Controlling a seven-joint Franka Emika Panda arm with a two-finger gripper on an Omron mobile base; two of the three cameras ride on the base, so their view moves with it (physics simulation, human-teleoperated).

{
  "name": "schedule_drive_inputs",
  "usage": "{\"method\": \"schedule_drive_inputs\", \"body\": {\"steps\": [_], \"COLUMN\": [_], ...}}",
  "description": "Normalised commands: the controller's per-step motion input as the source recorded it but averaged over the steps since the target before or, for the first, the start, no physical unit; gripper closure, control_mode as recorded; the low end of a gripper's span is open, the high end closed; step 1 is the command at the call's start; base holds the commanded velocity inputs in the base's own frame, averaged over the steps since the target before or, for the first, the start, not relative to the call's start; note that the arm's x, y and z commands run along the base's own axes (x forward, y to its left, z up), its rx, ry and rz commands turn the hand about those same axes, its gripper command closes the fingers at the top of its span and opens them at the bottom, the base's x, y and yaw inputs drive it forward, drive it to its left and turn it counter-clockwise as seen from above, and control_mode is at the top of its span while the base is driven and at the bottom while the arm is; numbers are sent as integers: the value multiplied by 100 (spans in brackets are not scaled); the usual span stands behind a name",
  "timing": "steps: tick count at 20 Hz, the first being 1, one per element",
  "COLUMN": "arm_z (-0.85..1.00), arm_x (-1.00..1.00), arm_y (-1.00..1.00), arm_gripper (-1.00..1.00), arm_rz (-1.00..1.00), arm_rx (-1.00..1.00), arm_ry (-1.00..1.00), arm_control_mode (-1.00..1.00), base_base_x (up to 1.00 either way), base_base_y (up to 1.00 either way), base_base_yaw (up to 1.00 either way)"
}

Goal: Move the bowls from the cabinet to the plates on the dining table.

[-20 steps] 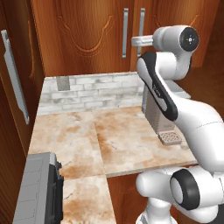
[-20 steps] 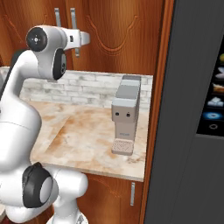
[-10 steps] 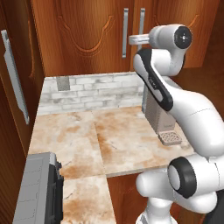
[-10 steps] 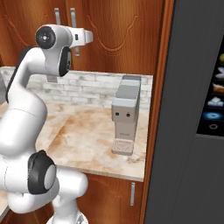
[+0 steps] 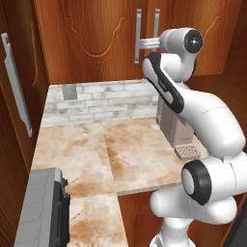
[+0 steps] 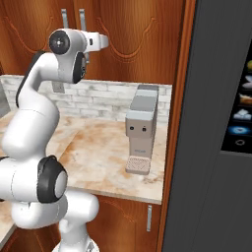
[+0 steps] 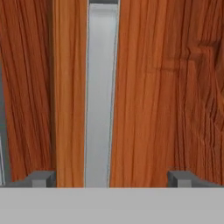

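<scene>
End effector [image 7: 111, 178] advanced from a second ago toward closed cabinet [image 5: 101, 38], jaws fully apart.
Straddling right door's silver handle [image 7: 101, 96] without contact; door-opening step pending, bowls presumably shut inside.

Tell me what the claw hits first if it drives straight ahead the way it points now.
Most likely the silver bar handle of the cabinet door: it stands dead ahead between the open claw's fingertips. How close it is, I cannot tell.
</scene>
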Motion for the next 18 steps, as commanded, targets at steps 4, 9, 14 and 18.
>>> {"method": "schedule_drive_inputs", "body": {"steps": [4, 9, 14, 18], "arm_z": [-4, -5, -8, -1], "arm_x": [35, 37, 30, 3], "arm_y": [0, 0, 0, 0], "arm_gripper": [-100, -100, -100, 100], "arm_rz": [0, 0, 0, 2], "arm_rx": [0, 0, 0, 0], "arm_ry": [0, 0, 0, 0], "arm_control_mode": [-100, -100, -100, -100], "base_base_x": [0, 0, 0, 0], "base_base_y": [0, 0, 0, 0], "base_base_yaw": [0, 0, 0, 0]}}
